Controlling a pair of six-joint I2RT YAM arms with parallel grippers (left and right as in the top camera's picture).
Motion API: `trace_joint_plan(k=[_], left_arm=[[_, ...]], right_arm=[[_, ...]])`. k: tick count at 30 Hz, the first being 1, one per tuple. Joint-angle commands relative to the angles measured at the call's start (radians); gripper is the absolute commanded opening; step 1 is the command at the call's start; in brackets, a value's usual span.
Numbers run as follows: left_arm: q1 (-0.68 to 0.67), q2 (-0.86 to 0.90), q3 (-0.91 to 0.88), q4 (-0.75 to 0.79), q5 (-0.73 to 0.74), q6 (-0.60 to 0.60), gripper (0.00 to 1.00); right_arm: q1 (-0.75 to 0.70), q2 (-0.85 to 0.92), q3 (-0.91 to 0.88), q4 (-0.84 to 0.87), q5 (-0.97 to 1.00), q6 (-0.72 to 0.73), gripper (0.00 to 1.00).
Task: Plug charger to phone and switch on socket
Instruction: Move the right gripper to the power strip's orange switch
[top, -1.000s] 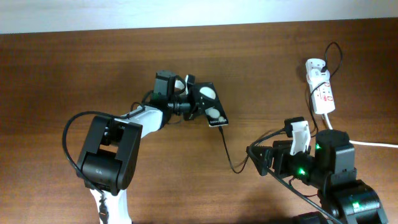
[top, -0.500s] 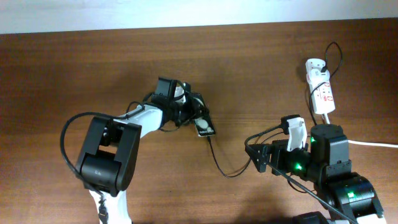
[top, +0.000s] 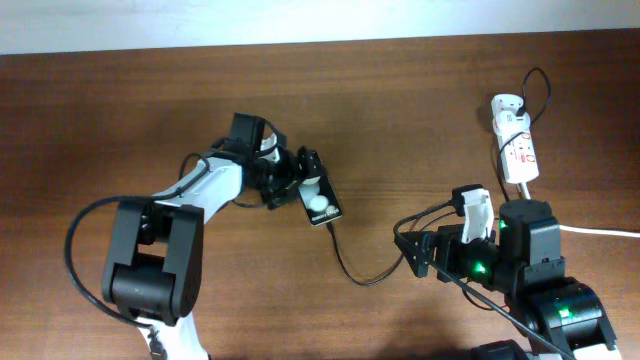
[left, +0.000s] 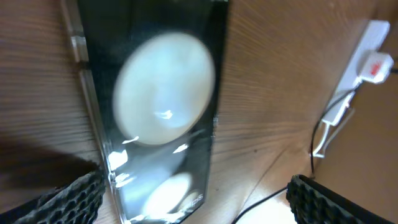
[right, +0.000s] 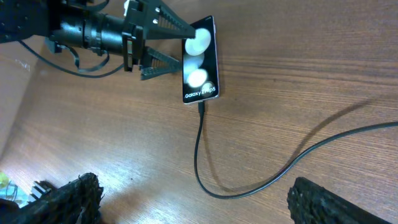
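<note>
The phone (top: 320, 203) lay on the brown wooden table (top: 120, 110) a little left of centre, its face with two white round blobs and small white text showing, the text end turned toward the near edge; whether it lay quite flat or leaned on one long edge could not be told. The charger (top: 347, 268) met the middle of that end with its black tip, and its thin cable ran on in a loose curve across the wood toward the right gripper (top: 410, 255), whose fingers stood spread wide and held nothing, with only the cable on the table below the gap. The left gripper (top: 303, 185) reached in from the left, fingers parted about the phone's far end; the phone sat between them, clear of one finger, while contact with the other could not be made out. Well off to the right, near the far edge, lay the socket (top: 517, 145), with the white adapter (top: 505, 105) seated at its far end; a thick white cord (top: 600, 232) ran from behind the right arm to the table's right edge.
</note>
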Motion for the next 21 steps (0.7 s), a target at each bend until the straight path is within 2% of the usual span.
trace_joint_plan(k=[1,5,8,12,15,18,21], left_arm=[[0.052,0.074,-0.056,-0.086,-0.22,0.013,0.99],[0.11,0.07,-0.026,-0.16,-0.206,0.013,0.99],[0.135,0.017,0.042,-0.224,-0.158,0.097,0.99],[0.118,-0.175,0.134,-0.238,-0.163,0.217,0.99],[0.057,-0.386,0.148,-0.257,-0.225,0.348,0.99],[0.005,-0.49,0.148,-0.303,-0.266,0.428,0.99],[-0.035,-0.526,0.147,-0.355,-0.278,0.447,0.99]], right_arm=[[-0.005,0.001,0.006,-0.006,0.009,-0.011,0.99],[-0.005,0.001,0.007,-0.002,0.024,-0.014,0.99],[-0.005,0.009,0.042,0.001,0.148,-0.015,0.99],[-0.031,0.2,0.19,-0.023,0.166,-0.066,0.99],[-0.175,0.383,0.342,-0.05,0.166,-0.077,0.99],[-0.337,0.522,0.492,-0.095,0.162,-0.12,0.99],[-0.486,0.656,0.649,-0.123,0.162,-0.121,0.99]])
